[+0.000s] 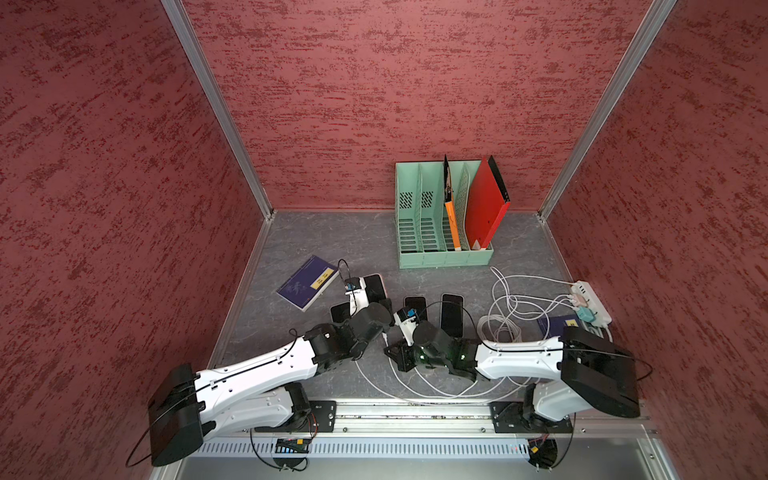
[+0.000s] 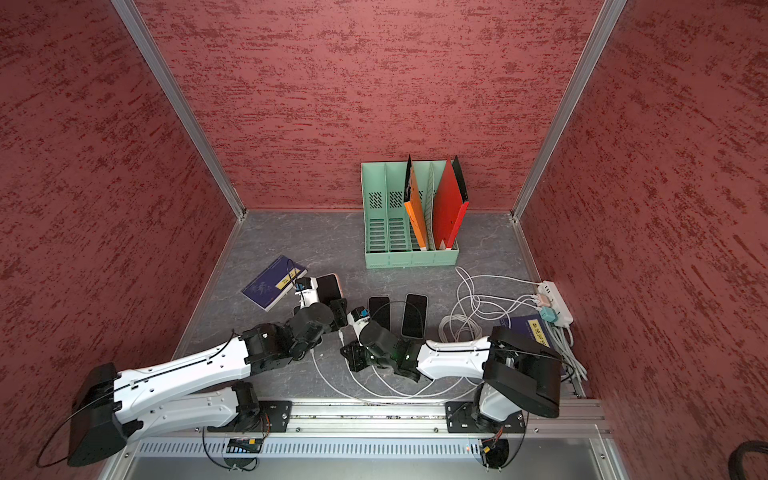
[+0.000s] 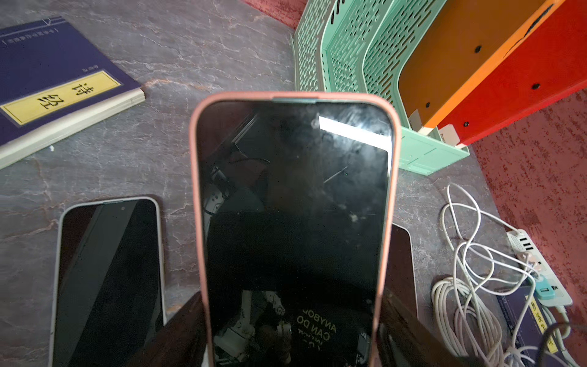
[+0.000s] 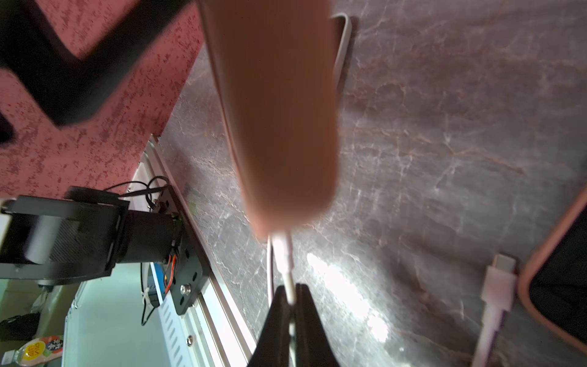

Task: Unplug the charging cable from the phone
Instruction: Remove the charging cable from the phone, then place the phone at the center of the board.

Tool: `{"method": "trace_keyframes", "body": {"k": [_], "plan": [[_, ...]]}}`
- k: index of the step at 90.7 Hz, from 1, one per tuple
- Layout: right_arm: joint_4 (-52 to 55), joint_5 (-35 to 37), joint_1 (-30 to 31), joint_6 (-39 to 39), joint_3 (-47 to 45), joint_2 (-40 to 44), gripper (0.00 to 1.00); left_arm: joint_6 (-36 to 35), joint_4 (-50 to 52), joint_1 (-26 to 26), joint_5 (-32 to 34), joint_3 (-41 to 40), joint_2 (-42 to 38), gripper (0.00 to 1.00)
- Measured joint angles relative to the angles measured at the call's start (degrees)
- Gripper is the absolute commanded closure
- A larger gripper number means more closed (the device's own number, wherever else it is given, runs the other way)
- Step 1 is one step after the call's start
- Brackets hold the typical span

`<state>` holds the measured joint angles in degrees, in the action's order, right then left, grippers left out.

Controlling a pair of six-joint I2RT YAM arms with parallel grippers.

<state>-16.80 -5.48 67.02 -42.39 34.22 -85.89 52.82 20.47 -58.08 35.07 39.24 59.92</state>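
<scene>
The phone [image 3: 292, 190], black-screened in a pink case, is held clear of the table by my left gripper [image 3: 290, 298]. That gripper is shut on it, one finger on each long edge. In both top views the phone [image 1: 374, 284] points toward the back wall. The white charging cable [image 4: 287, 273] runs from the phone's near end [image 4: 279, 127], with the plug [image 4: 281, 246] seated in the port. My right gripper [image 4: 290, 289] is shut on the cable just behind the plug. In a top view this gripper [image 1: 388, 332] sits right beside the left wrist.
Other dark phones [image 1: 452, 313] [image 3: 108, 279] lie flat around the held one, one [image 4: 559, 286] with a loose plug [image 4: 498, 276] next to it. A mint file organizer [image 1: 444, 253] stands at the back. A purple book [image 1: 307, 282] is on the left; coiled cables [image 1: 507, 316] and a power strip [image 1: 594, 303] are on the right.
</scene>
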Motion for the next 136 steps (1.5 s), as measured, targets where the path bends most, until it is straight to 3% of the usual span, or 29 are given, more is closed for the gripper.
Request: {"method": "trace_keyframes", "body": {"k": [49, 55, 70, 83, 106, 117, 136], "plan": [[5.4, 0.5, -0.8, 0.6, 2.2, -2.7, 0.99, 2.3, 2.7, 2.4, 0.7, 0.4, -1.3, 1.0], [6.1, 0.5, -1.6, 0.9, 3.1, -3.1, 0.93, 3.2, 3.6, 3.4, 0.1, 0.0, -1.5, 1.0], [7.7, 0.6, -3.8, 2.6, 5.8, -4.7, 0.55, 4.5, 5.6, 5.1, -2.2, -2.2, -2.2, 1.0], [8.5, 0.6, -5.0, 2.8, 6.2, -5.4, 0.36, 4.8, 6.1, 6.3, -4.3, -3.1, -1.5, 1.0], [10.1, 1.5, -5.4, 3.2, 4.6, -1.7, 0.32, 3.9, 5.9, 8.2, -8.4, -3.1, 5.7, 1.0], [13.5, 4.6, -5.9, 2.0, 2.7, 7.0, 0.25, 1.7, 5.8, 9.7, -11.2, -1.2, 11.8, 1.0], [23.2, 12.5, -7.6, -1.6, 2.7, 20.7, 0.23, -2.2, 5.6, 12.1, -15.3, 6.0, 22.5, 1.0]]}}
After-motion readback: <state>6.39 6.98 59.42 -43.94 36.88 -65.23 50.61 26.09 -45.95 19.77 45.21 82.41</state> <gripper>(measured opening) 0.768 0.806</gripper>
